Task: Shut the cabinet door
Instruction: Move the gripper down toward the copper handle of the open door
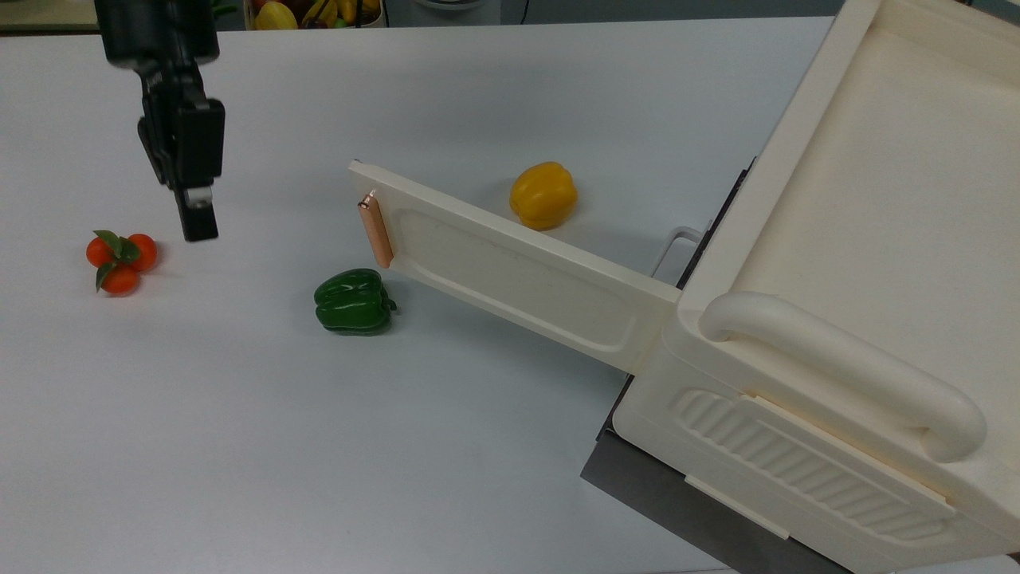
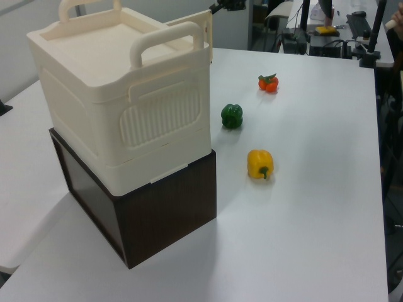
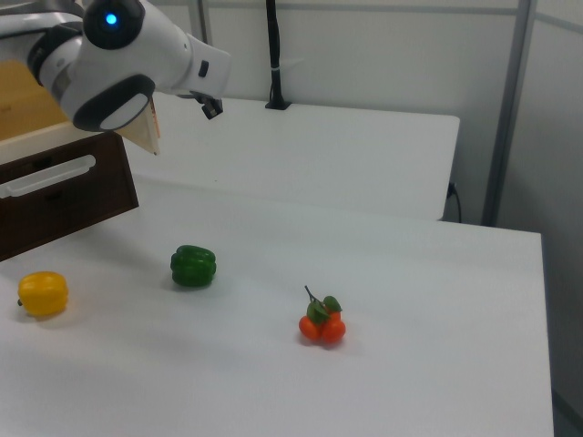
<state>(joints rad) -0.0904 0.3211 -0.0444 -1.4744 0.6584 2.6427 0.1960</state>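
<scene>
The cabinet door point(image 1: 510, 271) is a long cream panel standing wide open from the cream cabinet point(image 1: 876, 239), with a copper bar handle point(image 1: 375, 233) at its free end. In the left view the door point(image 2: 206, 28) shows edge-on behind the cabinet point(image 2: 113, 82). My black gripper point(image 1: 197, 227) hangs over the table well to the top view's left of the handle, fingers together and holding nothing. It also appears as a gripper point(image 2: 228, 5) at the left view's top and a gripper point(image 3: 212, 108) near the door edge point(image 3: 144, 127).
A green pepper point(image 1: 353, 300) lies just below the door's free end, a yellow pepper point(image 1: 543, 194) behind the door, and a tomato cluster point(image 1: 121, 257) beside the gripper. A white wire loop handle point(image 1: 668, 243) sticks out near the hinge. The cabinet rests on a dark box point(image 2: 164, 207).
</scene>
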